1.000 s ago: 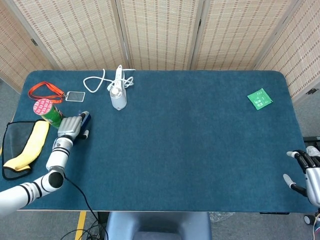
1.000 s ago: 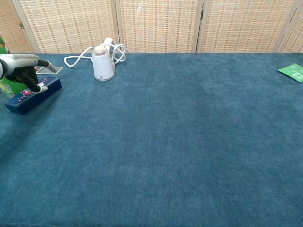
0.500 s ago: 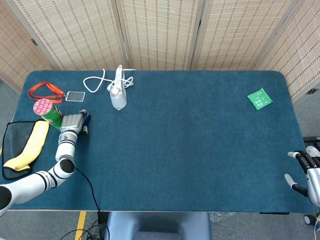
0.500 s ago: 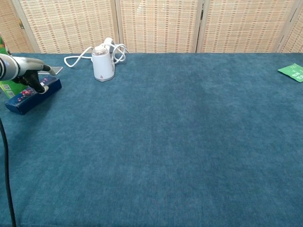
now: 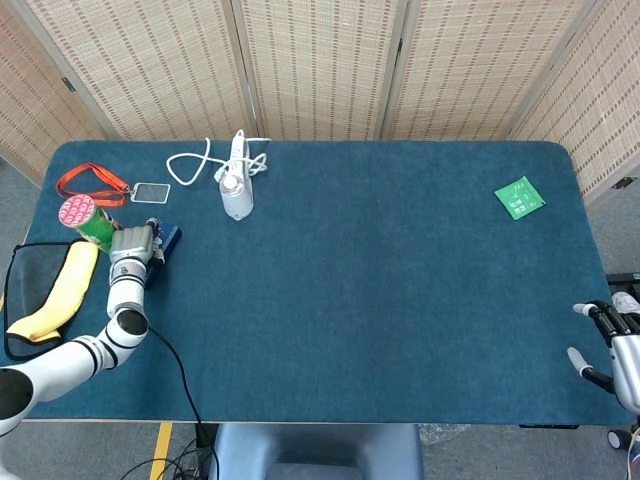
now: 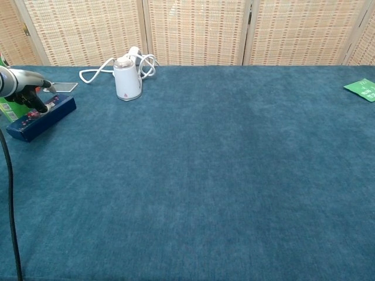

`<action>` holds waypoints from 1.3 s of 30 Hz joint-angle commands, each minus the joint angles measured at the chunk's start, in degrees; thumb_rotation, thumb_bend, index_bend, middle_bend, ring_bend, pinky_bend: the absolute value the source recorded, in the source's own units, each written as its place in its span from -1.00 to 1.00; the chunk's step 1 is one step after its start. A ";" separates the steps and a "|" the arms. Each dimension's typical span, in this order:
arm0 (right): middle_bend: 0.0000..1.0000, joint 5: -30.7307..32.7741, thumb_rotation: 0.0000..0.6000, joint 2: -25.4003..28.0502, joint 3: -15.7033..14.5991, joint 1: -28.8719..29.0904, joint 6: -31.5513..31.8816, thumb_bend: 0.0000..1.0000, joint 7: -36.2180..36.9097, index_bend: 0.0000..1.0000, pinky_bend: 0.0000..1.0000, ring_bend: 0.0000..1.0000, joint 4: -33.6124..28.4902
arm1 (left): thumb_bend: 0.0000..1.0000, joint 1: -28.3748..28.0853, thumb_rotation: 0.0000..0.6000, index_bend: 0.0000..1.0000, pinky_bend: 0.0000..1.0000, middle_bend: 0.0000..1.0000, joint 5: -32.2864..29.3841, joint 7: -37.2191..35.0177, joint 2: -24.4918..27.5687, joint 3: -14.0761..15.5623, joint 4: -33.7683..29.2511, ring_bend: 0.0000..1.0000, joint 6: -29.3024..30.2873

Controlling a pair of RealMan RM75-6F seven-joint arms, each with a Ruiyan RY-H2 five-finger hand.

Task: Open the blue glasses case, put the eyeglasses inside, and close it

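The blue glasses case lies closed near the table's left edge, with small printed marks on its lid. In the head view only its right side shows past my left hand. That hand lies over the case, its dark thumb touching the lid and a finger stretched toward the far side. Whether it grips the case is unclear. My right hand hangs off the table's near right corner, fingers spread and holding nothing. I cannot make out any eyeglasses.
A green can with a pink lid stands just left of the case. A black pouch with a yellow cloth lies at the left edge. An orange lanyard, a white corded device and a green packet lie farther back.
My left hand has slid a little left and back over the case, and the forearm has swung round. The case has stayed put. The right hand has barely moved.
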 commanded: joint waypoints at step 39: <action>-0.41 0.00 1.00 -0.44 0.04 0.17 0.04 -0.52 0.79 -0.45 -0.40 -0.13 0.73 | 0.18 1.96 1.00 -0.85 1.00 0.98 21.10 -11.20 15.43 7.25 -32.04 0.88 0.79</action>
